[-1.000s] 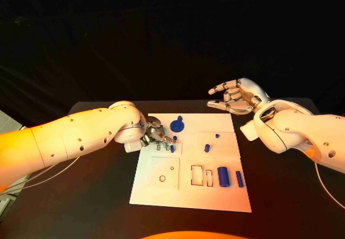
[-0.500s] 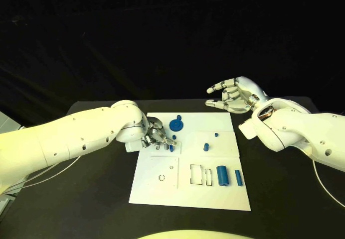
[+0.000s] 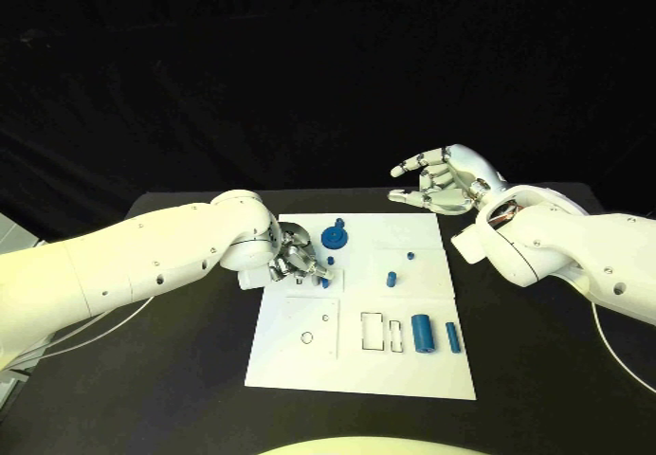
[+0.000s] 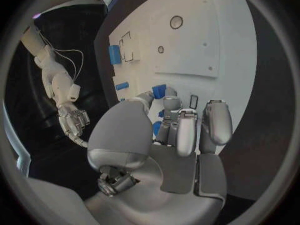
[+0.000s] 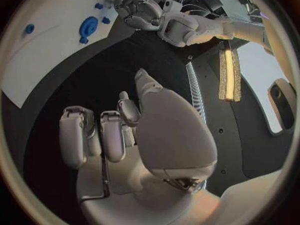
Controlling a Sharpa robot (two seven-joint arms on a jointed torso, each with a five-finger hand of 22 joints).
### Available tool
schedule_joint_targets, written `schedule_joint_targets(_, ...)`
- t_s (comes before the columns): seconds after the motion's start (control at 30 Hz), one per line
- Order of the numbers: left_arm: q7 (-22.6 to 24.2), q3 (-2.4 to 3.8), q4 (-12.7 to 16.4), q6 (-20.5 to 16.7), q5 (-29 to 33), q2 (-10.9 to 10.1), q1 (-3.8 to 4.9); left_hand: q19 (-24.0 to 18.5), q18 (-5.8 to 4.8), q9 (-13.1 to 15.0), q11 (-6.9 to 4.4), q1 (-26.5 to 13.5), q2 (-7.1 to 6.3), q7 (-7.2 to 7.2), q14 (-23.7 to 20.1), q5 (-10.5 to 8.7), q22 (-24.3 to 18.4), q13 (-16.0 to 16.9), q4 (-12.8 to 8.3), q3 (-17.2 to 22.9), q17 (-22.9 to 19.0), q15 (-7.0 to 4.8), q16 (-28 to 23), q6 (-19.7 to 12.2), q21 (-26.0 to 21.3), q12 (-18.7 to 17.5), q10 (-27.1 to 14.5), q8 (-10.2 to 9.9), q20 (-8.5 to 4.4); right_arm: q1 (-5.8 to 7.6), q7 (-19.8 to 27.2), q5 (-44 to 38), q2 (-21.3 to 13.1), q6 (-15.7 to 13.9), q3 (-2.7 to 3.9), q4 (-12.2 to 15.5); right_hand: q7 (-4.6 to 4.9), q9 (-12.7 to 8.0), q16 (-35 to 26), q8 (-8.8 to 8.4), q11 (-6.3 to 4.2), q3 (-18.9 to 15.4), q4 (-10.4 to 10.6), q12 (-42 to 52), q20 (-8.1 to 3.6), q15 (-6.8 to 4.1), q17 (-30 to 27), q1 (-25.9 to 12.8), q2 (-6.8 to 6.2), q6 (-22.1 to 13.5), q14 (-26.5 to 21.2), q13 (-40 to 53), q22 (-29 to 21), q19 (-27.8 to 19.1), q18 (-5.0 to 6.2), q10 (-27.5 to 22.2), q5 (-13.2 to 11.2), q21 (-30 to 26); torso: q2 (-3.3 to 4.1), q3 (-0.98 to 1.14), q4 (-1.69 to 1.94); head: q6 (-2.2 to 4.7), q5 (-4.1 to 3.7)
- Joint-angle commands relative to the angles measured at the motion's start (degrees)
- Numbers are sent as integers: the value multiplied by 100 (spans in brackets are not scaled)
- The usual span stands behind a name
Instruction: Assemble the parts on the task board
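left hand [image 3: 293, 258] is curled down on a small blue part [image 3: 327, 280] at the task board [image 3: 410, 365] left edge, not pinched yet. right hand [image 3: 440, 182] hangs open, well off the board's far corner, so left's way nearer.

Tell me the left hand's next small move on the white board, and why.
Probably close the fingers on the piece. The left hand is about to pinch a small blue part right at the white task board, beside a small rectangular slot. The right hand hovers off the board holding nothing, so it will not help.
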Motion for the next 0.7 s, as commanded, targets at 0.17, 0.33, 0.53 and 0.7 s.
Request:
schedule_joint_targets(0.17, 108, 2, 16, -45, 65, 31, 9, 9, -110, 141, -59, 289, 10, -38, 405, -12, 18, 12, -28, 319, 1020, -33, 40, -13, 32, -3, 3, 79, -20, -7, 22, -94, 22, 118, 3, -12, 1, 9, -28, 19, -9, 10, 27, -27, 31, 20, 585, -9, 48, 1, 319, -5, 1120, 126, 83, -49, 15, -29, 2, 0, 1, -8, -12)
schedule_joint_targets(0.33, 124, 2, 9, -2, 83, 45, 8, 50, -123, 243, -66, 481, -68, -42, 430, -18, 84, 93, -43, 650, 1082, -38, 74, -59, 58, 49, 52, 95, -32, -10, 18, -94, 23, 138, 3, -22, 1, 9, -35, 21, -8, 13, 31, -31, 31, 20, 576, -13, 59, -1, 316, -10, 1117, 123, 85, -51, 14, -37, 4, -1, 4, -28, -34)
schedule_joint_targets(0.53, 133, 1, -6, 52, 92, 48, 8, 55, -126, 356, -71, 713, -218, -41, 437, -7, 110, 96, -167, 1272, 1107, -47, 89, -101, 69, 38, 49, 73, -39, -15, 10, -95, 24, 149, 2, -31, 1, 9, -38, 21, -8, 14, 30, -38, 31, 20, 572, -13, 61, -1, 314, -15, 1110, 114, 88, -56, 14, -53, -2, 0, -2, -37, -24)
schedule_joint_targets(0.7, 110, 1, -15, 80, 144, 43, 8, 61, -130, 573, -39, 680, -512, 10, 438, 9, 147, 73, -627, 2519, 1114, -18, 95, -169, 86, -9, 49, 90, -25, -17, -3, -93, 24, 157, 2, -38, 2, 9, -58, 22, -8, 14, 29, -51, 31, 20, 539, -13, 61, -3, 304, -27, 1094, 95, 97, -66, 13, -92, -3, -4, 6, -41, -13)
